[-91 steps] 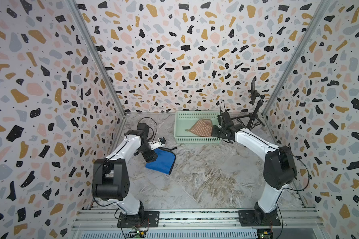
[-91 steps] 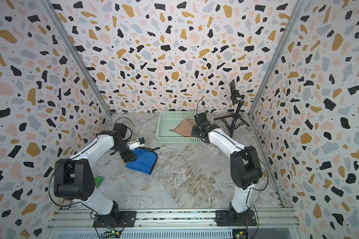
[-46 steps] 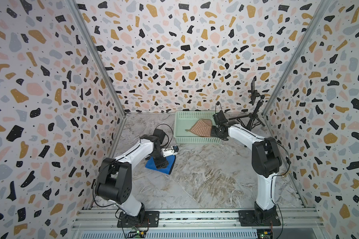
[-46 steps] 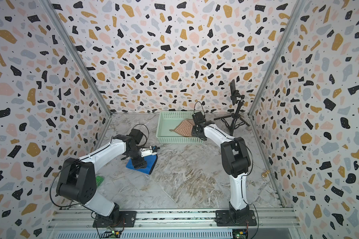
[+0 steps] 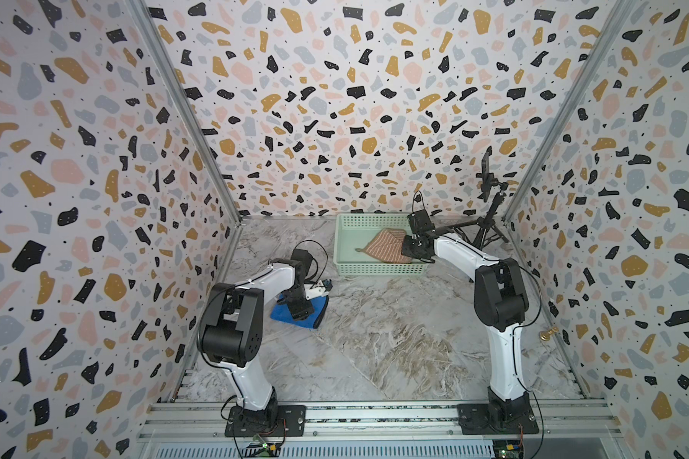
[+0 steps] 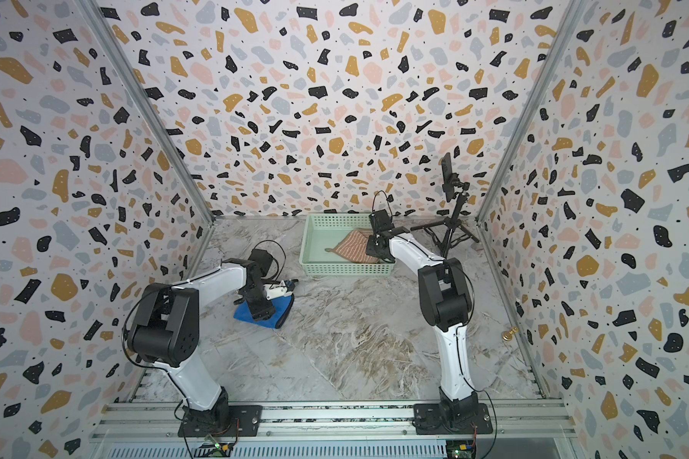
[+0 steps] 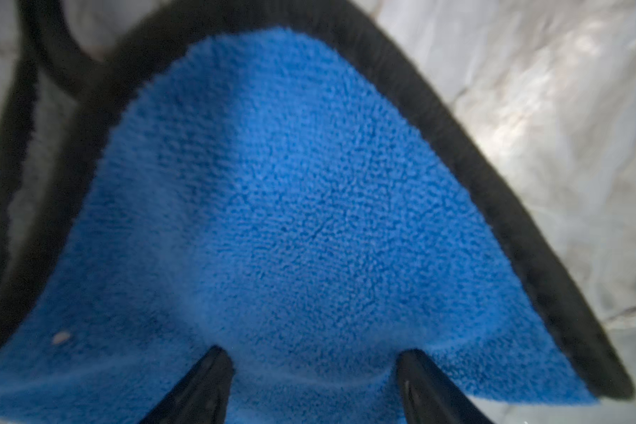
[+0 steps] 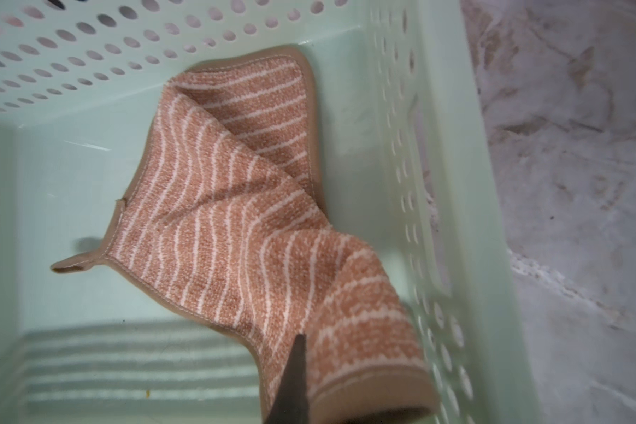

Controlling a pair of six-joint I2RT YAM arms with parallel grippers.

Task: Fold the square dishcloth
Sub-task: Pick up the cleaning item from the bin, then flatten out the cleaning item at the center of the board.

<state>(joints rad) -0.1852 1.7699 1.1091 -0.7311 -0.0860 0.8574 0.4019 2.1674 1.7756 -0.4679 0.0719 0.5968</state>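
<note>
Two cloths in play on the marble table (image 5: 394, 341), folks! At the back, the green basket (image 5: 374, 271) has the striped dishcloth (image 8: 235, 220) crumpled against its side wall. Out in front, the blue cloth (image 7: 309, 202) lies folded on the marble. The left gripper (image 7: 314, 370) sits right over it, jaws spread wide and holding nothing. The right gripper (image 5: 411, 249) is down in the basket, clamped tight on a bunched hem of the stripes, with one of its fingers (image 8: 294, 381) showing against the roll. Here's the danger, as I see it: that pinch looks thin, so a quick lift could let the hem slide free. And the cloth hugs the perforated wall, so it could drag the light basket along
</note>
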